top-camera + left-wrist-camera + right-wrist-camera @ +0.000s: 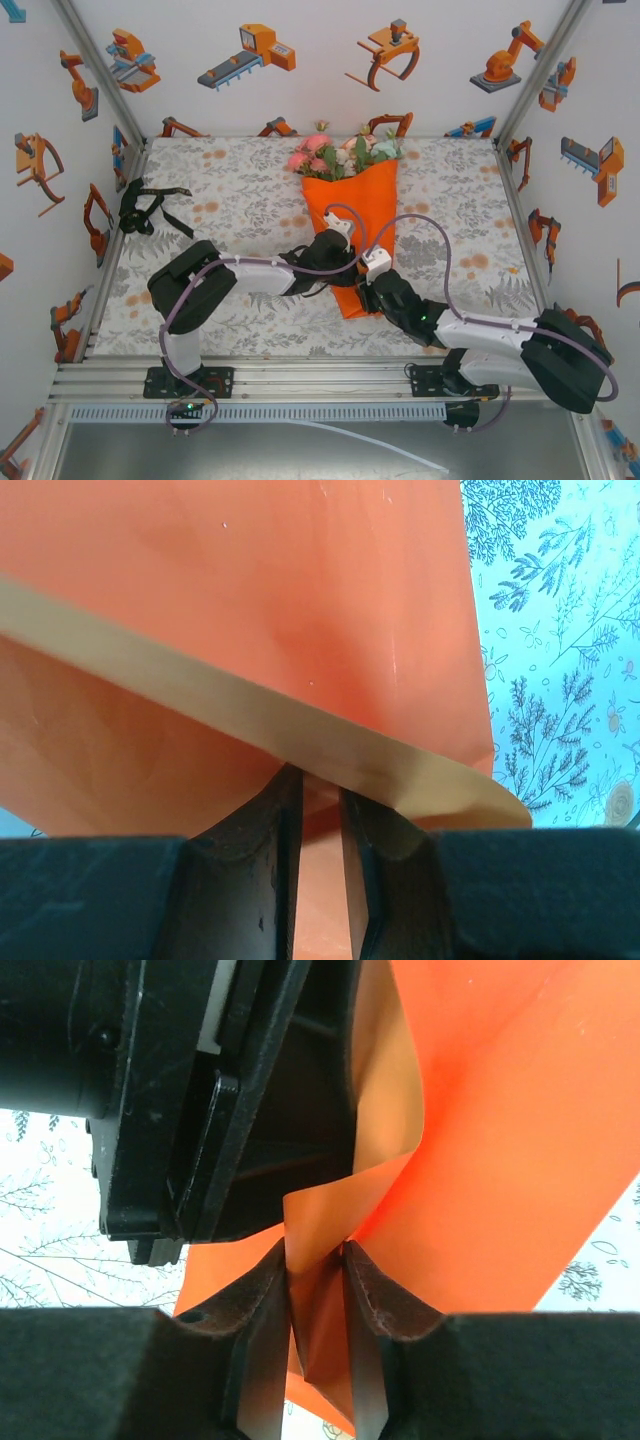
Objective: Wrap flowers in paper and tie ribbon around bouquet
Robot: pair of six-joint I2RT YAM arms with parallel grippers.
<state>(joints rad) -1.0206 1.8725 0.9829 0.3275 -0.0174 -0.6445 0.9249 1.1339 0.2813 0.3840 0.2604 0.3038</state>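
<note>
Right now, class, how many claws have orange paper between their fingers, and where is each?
2. The left claw has the paper at its left edge, partway up; the right claw has a fold near its narrow near end. No other claw seems hidden.

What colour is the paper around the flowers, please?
The paper is plain bright orange; the top view shows it best.

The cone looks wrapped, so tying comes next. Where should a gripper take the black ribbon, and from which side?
Take the ribbon by the loose tail trailing toward the bouquet, coming straight down from above. That end seems to lie flat and single, while the rest is bunched in a tangle.
</note>
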